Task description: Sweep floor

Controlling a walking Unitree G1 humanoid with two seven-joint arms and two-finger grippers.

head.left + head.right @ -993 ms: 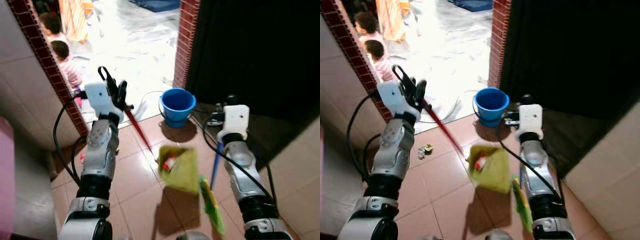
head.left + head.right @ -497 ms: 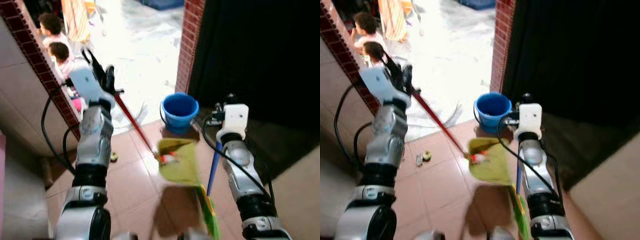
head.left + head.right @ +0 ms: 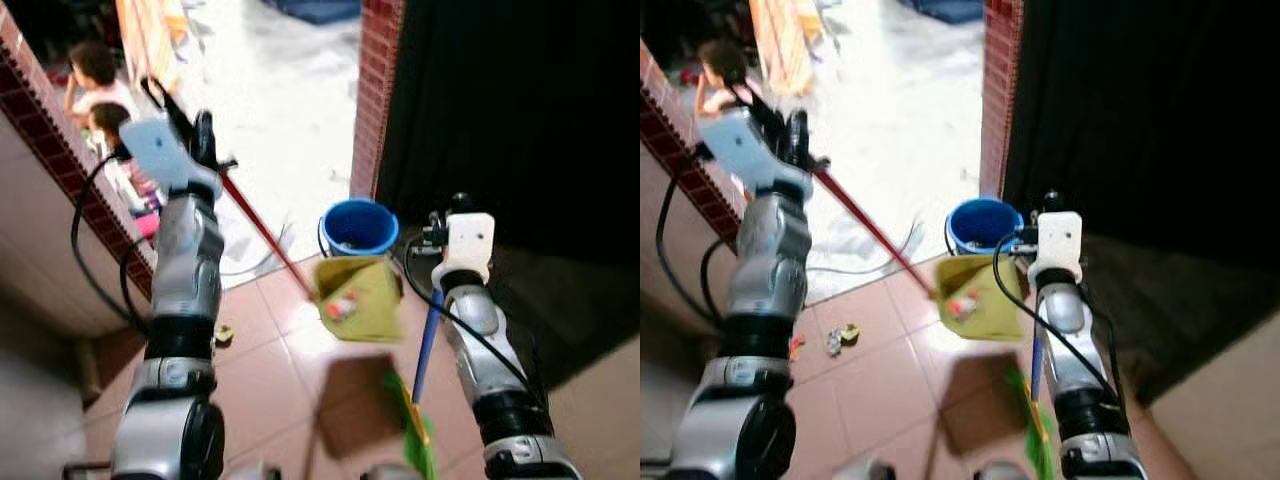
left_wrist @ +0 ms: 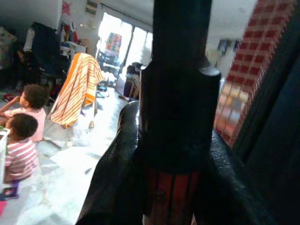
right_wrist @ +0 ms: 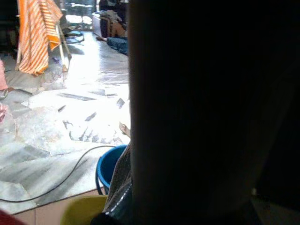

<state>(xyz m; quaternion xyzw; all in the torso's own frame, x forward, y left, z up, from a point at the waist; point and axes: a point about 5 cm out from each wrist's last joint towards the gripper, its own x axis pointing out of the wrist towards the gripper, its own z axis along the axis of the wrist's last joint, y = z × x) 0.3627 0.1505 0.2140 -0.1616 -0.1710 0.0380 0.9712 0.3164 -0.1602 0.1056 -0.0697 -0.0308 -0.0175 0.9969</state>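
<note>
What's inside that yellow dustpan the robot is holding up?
The yellow dustpan holds a small red and white scrap, near the end of its red handle. Blur keeps me from telling what the scrap is. The pan's far corners are too blurred to check.

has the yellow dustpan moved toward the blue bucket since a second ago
Yes. The yellow dustpan on the red handle held by the left gripper has risen and closed in on the blue bucket, now overlapping its near rim.
</note>
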